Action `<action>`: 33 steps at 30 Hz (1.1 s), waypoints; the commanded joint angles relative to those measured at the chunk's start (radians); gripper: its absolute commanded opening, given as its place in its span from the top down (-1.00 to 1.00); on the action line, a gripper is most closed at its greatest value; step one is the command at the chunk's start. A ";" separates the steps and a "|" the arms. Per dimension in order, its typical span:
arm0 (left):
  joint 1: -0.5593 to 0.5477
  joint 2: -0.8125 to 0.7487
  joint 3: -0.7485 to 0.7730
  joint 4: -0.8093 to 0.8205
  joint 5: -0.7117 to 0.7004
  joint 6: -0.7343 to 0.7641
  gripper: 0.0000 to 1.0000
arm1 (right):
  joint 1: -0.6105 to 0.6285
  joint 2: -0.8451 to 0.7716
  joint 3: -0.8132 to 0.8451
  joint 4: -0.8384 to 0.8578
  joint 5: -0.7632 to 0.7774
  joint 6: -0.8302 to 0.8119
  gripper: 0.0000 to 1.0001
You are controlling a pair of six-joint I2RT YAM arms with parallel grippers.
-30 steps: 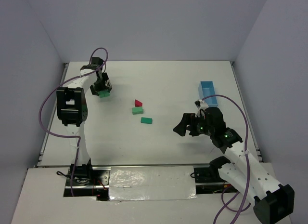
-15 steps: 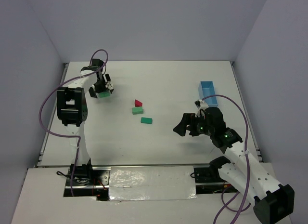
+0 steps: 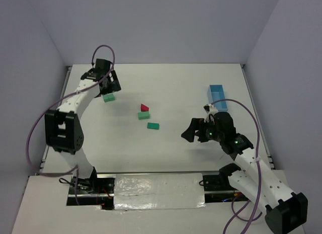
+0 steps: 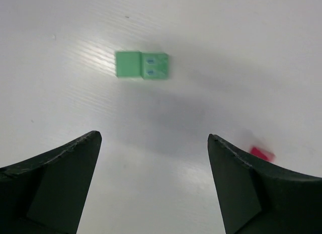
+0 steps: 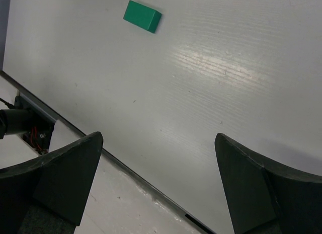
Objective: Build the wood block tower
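A light green block (image 3: 108, 97) lies on the table at the back left, and it shows in the left wrist view (image 4: 142, 66) ahead of the fingers. My left gripper (image 3: 109, 86) (image 4: 153, 138) is open and empty, just behind and above that block. A red triangular block (image 3: 145, 107) lies mid-table with a green block (image 3: 144, 114) touching it and a darker green block (image 3: 153, 126) nearer. The red block peeks out beside my left gripper's right finger (image 4: 261, 154). My right gripper (image 3: 190, 132) (image 5: 156, 138) is open and empty, hovering right of the blocks. The darker green block shows far ahead of it (image 5: 142, 16).
A light-blue oblong tray (image 3: 218, 97) stands at the back right. The table's near edge and a taped strip (image 5: 126, 193) run under the right gripper. Walls close the table on three sides.
My left gripper has drawn back from the light green block, which now lies free on the table. The left arm's elbow swung down and left. The right arm has not moved.
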 commanded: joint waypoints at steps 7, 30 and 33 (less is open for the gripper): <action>-0.329 -0.305 -0.355 0.110 -0.113 -0.172 -0.99 | 0.002 0.000 0.006 0.029 0.037 -0.005 -0.99; -0.694 0.087 -0.217 0.101 -0.144 -0.308 -0.99 | 0.002 -0.020 -0.008 0.037 0.035 0.004 -0.99; -0.694 0.090 -0.206 0.101 -0.146 -0.298 -0.99 | 0.002 -0.018 -0.008 0.038 0.031 0.004 -0.99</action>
